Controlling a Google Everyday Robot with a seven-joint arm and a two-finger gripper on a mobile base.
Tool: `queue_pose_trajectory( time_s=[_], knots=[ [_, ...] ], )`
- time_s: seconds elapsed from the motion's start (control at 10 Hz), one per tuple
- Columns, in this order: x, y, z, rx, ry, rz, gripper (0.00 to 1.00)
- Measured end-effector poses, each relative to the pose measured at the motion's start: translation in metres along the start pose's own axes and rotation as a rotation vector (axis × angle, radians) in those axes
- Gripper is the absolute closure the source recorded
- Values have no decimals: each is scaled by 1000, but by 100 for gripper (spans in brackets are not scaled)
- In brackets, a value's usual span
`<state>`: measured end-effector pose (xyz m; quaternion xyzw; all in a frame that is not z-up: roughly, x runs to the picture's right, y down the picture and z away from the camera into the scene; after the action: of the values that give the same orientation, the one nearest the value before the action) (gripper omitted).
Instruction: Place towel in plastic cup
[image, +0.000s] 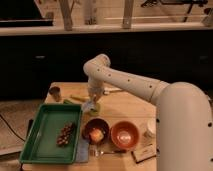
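pale towel (89, 105), long axis upright, below claw (94, 98) — over green cup (95, 109)

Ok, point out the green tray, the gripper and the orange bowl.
green tray (44, 124): camera view, bare floor.
gripper (93, 103): camera view, tip of the arm, just past the green tray's far right corner.
orange bowl (118, 131): camera view, inner wall.

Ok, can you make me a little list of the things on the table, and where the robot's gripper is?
gripper: low over the middle of the table, right above the green cup
green cup: near the tray's far right corner
green tray: left side, dark cluster inside
dark bowl: front, holds a round fruit
orange bowl: beside the dark bowl
small dark cup: far left corner
white cup: right side
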<state>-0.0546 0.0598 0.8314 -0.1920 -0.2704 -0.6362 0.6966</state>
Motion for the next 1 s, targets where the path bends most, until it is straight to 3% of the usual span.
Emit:
queue_pose_trajectory(
  time_s=[1.0],
  knots=[
    [7, 4, 0, 15, -30, -18, 20]
  ],
)
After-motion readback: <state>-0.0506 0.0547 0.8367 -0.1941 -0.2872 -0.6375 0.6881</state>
